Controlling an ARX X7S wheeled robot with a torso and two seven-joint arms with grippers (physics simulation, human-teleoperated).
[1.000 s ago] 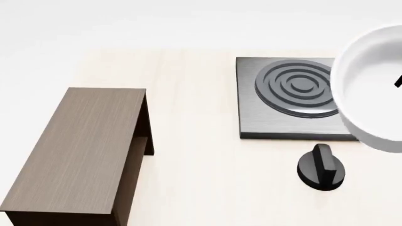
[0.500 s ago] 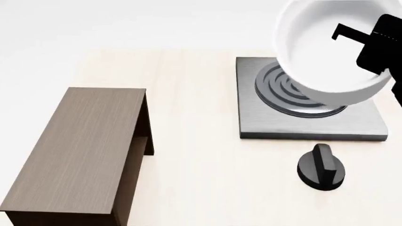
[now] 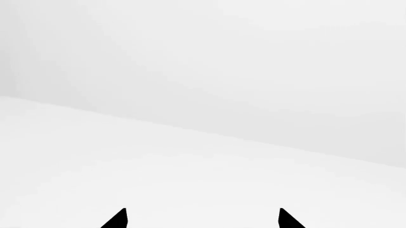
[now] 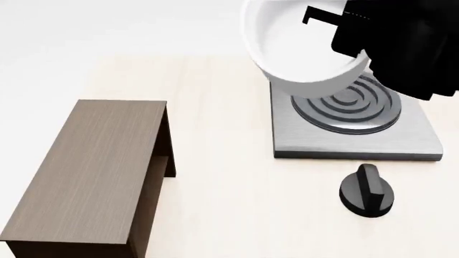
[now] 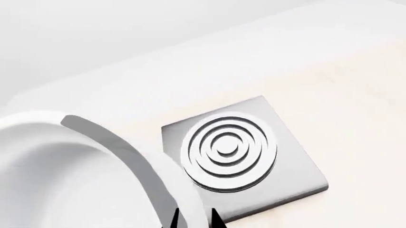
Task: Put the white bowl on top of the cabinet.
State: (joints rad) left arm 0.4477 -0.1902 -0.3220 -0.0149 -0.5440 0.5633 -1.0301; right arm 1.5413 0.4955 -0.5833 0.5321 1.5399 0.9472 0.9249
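The right gripper (image 4: 343,32) is carrying the white bowl (image 4: 301,48) in the air, pinching its rim with one finger inside the wall and the rest of the black hand outside; in the right wrist view the two fingertips sit close together either side of that thick rim. The bowl hangs tilted, its mouth turned partly toward me, above the far-left part of the grey stove plate (image 4: 351,141), clear of the ringed burner beneath it. The cabinet (image 4: 90,172) stands well apart to the left, its long flat top bare, with open tabletop (image 4: 229,204) between it and the stove. A black knob (image 4: 366,191) sits on the table just in front of the stove plate, out of the way of any path leftward. To my eye the carry is the step in hand, and doing it well means keeping the bowl high enough to pass over the cabinet's near edge, levelling it out before it comes down, and centring it across the narrow top, since the bowl looks about as wide as the cabinet. A one-sided rim pinch could let it swing or slip, so a slow, steady move seems wise. The left gripper (image 3: 201,219) shows only two dark fingertips set apart, holding nothing, facing blank white.
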